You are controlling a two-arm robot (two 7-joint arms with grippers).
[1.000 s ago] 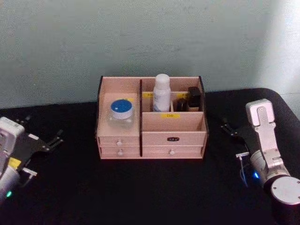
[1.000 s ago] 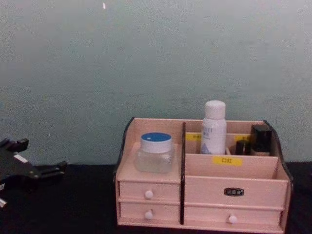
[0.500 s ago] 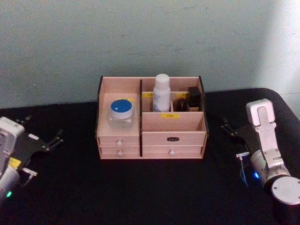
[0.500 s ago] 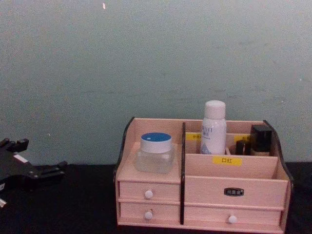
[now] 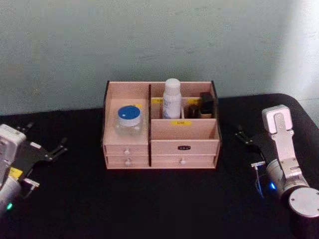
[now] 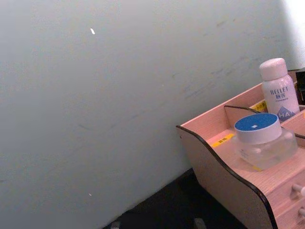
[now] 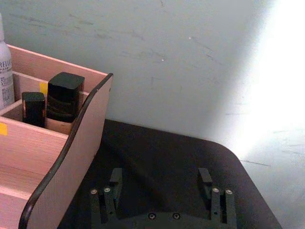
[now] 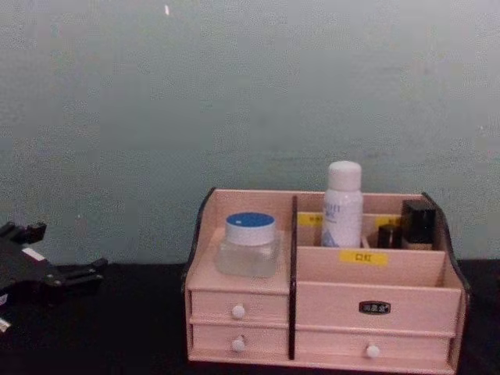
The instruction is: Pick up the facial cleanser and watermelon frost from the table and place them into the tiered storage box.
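Both my open, empty pincers, left [image 5: 59, 147] and right [image 7: 160, 183], rest beside the box [image 5: 159, 149]; swinging inward could topple the bottle [image 5: 172, 98] or jar [image 5: 129, 119].

The pink organizer [image 5: 159, 130] is showing dark edges, yellow labels and white knobs. A white bottle [image 5: 172, 98] is bearing blue lettering; the clear jar [image 5: 129, 121] is wearing a blue lid.

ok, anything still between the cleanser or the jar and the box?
Nothing visible. The cleanser stands in a rear compartment of the box; the jar sits on its left tier. The left gripper and right gripper are out to the sides, holding nothing.
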